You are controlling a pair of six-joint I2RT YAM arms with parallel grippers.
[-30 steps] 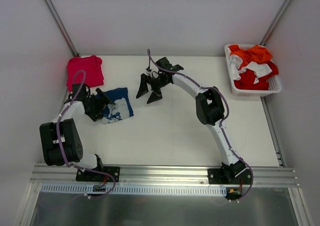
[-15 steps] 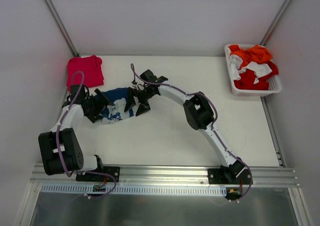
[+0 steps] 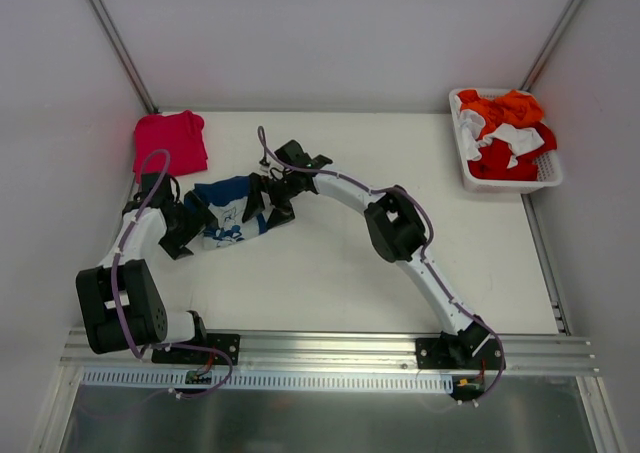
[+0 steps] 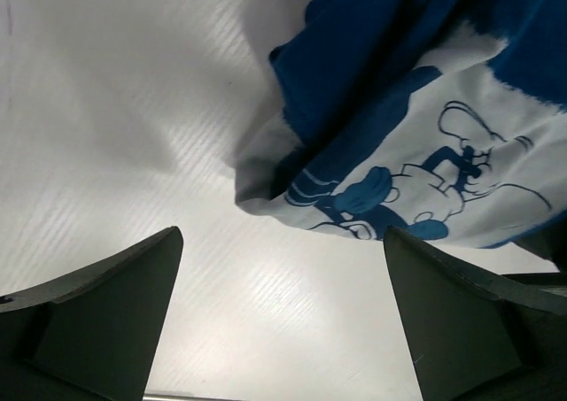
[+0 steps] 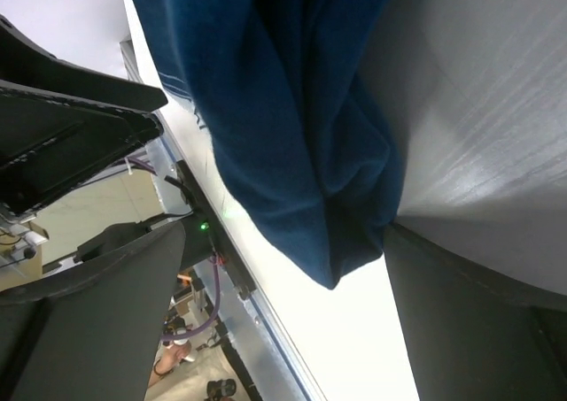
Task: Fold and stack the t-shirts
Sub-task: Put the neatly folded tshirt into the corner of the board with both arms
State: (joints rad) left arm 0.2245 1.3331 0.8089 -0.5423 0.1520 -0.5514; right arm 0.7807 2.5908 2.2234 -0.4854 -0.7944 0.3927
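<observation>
Both arms have closed in on the blue t-shirt (image 3: 230, 220), crumpled at the left of the table (image 3: 340, 273) between them. The left gripper (image 3: 191, 225) and right gripper (image 3: 265, 207) gape wide, holding nothing. The pink t-shirt (image 3: 170, 141) lies in the far left corner, and a basket (image 3: 510, 184) of clothes sits far right.

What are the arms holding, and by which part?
Nothing. The left end effector is open beside the blue shirt; the right end effector is open around its edge.
</observation>
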